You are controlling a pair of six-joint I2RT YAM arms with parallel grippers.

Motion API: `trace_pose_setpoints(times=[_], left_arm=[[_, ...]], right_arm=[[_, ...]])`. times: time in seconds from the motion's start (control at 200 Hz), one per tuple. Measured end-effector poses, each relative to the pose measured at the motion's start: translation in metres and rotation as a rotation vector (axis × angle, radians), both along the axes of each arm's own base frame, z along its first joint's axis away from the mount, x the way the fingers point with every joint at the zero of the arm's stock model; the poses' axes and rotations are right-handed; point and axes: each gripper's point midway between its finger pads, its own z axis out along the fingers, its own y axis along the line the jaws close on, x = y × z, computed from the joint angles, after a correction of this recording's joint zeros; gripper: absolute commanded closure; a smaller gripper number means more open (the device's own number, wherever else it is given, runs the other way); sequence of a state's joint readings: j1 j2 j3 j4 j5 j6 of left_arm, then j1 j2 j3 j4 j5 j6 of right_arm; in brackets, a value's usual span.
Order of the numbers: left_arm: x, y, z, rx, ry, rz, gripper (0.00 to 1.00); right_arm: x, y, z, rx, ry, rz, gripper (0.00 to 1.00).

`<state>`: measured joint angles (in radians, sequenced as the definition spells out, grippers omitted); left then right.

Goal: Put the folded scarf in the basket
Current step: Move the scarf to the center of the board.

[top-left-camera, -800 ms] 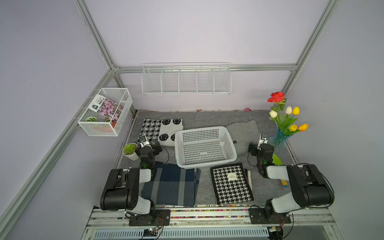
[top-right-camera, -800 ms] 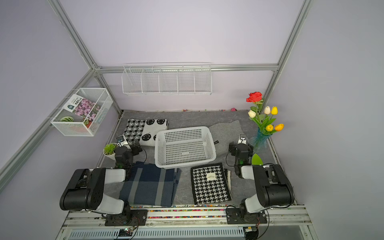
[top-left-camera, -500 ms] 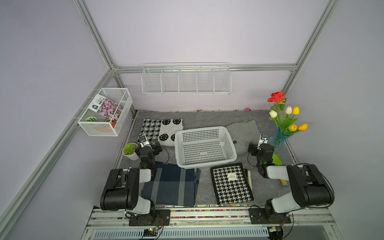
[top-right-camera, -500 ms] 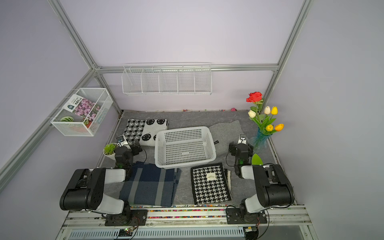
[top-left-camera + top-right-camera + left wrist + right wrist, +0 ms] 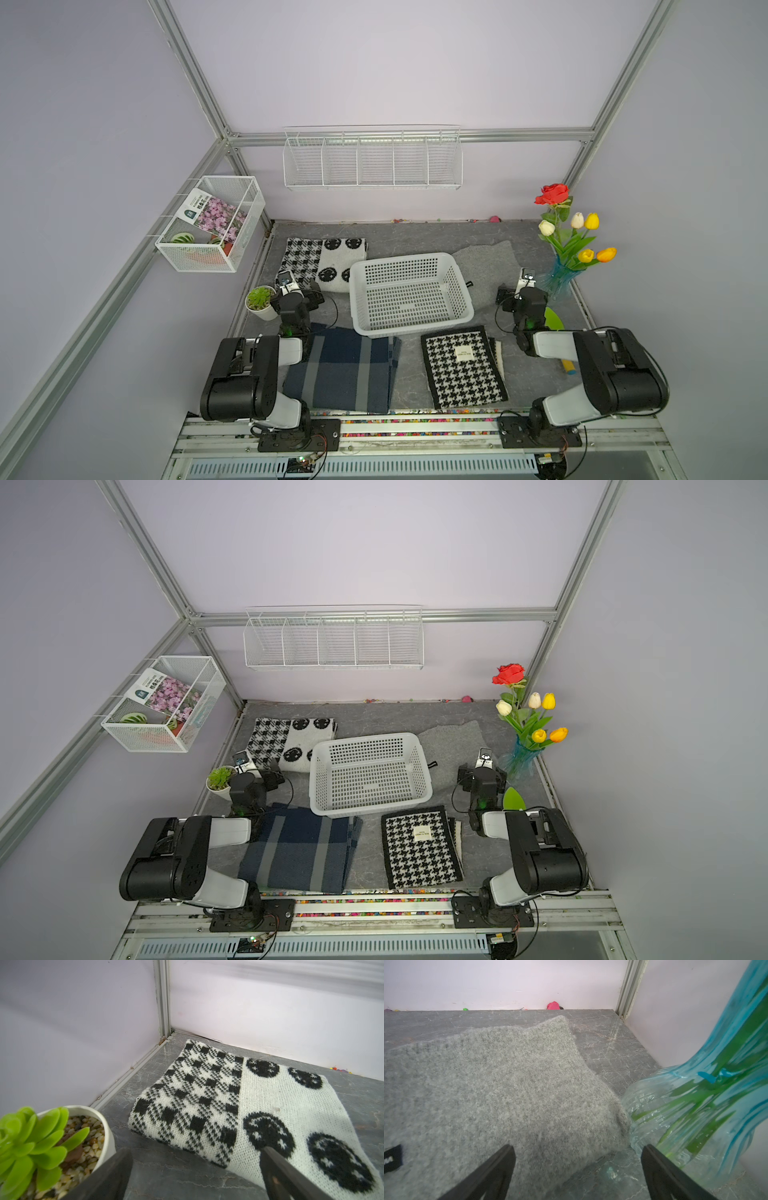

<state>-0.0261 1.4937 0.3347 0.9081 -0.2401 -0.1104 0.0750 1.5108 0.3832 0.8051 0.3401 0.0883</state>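
Observation:
The whitish plastic basket [image 5: 411, 328] [image 5: 365, 810] stands empty mid-table. Several folded scarves lie around it: a navy plaid scarf [image 5: 349, 370] at the front left, a houndstooth scarf [image 5: 463, 370] at the front right, a black-and-white patterned scarf [image 5: 328, 259] [image 5: 207, 1095] at the back left and a grey scarf [image 5: 486, 262] [image 5: 508, 1088] at the back right. My left gripper [image 5: 301, 291] [image 5: 196, 1151] is open and low over the table at the patterned scarf's near edge. My right gripper [image 5: 517, 291] [image 5: 577, 1148] is open at the grey scarf's corner. Neither holds anything.
A small potted succulent [image 5: 259, 301] [image 5: 52, 1136] stands right beside the left gripper. A blue glass vase of flowers [image 5: 559, 278] [image 5: 706, 1095] stands close beside the right gripper. A wire-mesh box [image 5: 212, 224] and a long wire rack [image 5: 372, 160] hang on the walls.

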Motion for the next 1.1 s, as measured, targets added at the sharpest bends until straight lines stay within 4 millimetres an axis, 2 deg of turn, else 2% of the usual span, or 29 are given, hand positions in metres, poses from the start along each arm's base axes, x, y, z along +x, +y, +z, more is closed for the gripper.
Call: trace_pose_setpoints(times=[0.185, 0.3, 0.365, 0.475, 0.53, 0.58, 0.645, 0.7, 0.78, 0.835, 0.905, 1.005, 1.099], left_arm=[[0.0, 0.0, 0.001, 0.01, 0.0, -0.004, 0.0], [-0.005, -0.004, 0.013, 0.026, 0.019, -0.004, 0.0], [-0.005, -0.013, 0.043, -0.007, -0.013, -0.026, 0.05], [-0.002, -0.034, 0.106, -0.108, -0.139, -0.117, 0.08], [0.0, -0.05, 0.12, -0.159, -0.154, -0.187, 0.09], [0.002, -0.069, 0.119, -0.202, -0.128, -0.259, 0.1], [0.003, -0.096, 0.102, -0.254, -0.043, -0.349, 0.12], [-0.002, -0.117, 0.08, -0.3, 0.046, -0.413, 0.14], [-0.013, -0.136, 0.057, -0.352, 0.145, -0.474, 0.16], [-0.02, -0.144, 0.05, -0.38, 0.186, -0.502, 0.17], [-0.027, -0.153, 0.044, -0.41, 0.225, -0.538, 0.19], [-0.034, -0.162, 0.033, -0.435, 0.294, -0.568, 0.25], [-0.037, -0.168, 0.018, -0.451, 0.356, -0.581, 0.29]], right_arm=[[0.0, 0.0, 0.002, -0.002, -0.009, -0.002, 0.02], [-0.007, 0.003, 0.018, -0.009, -0.032, 0.01, 0.02], [-0.01, 0.01, 0.045, 0.007, -0.051, 0.043, 0.07], [-0.001, 0.036, 0.114, 0.083, -0.147, 0.168, 0.09], [0.0, 0.057, 0.14, 0.135, -0.188, 0.262, 0.09], [-0.002, 0.077, 0.149, 0.181, -0.19, 0.348, 0.09], [-0.005, 0.104, 0.145, 0.231, -0.137, 0.451, 0.09], [-0.007, 0.129, 0.132, 0.262, -0.061, 0.536, 0.09], [-0.011, 0.163, 0.109, 0.292, 0.061, 0.635, 0.11], [-0.014, 0.182, 0.094, 0.304, 0.137, 0.684, 0.11], [-0.018, 0.198, 0.076, 0.311, 0.22, 0.721, 0.14], [-0.019, 0.211, 0.055, 0.313, 0.317, 0.738, 0.17], [-0.015, 0.218, 0.046, 0.303, 0.356, 0.744, 0.2]])
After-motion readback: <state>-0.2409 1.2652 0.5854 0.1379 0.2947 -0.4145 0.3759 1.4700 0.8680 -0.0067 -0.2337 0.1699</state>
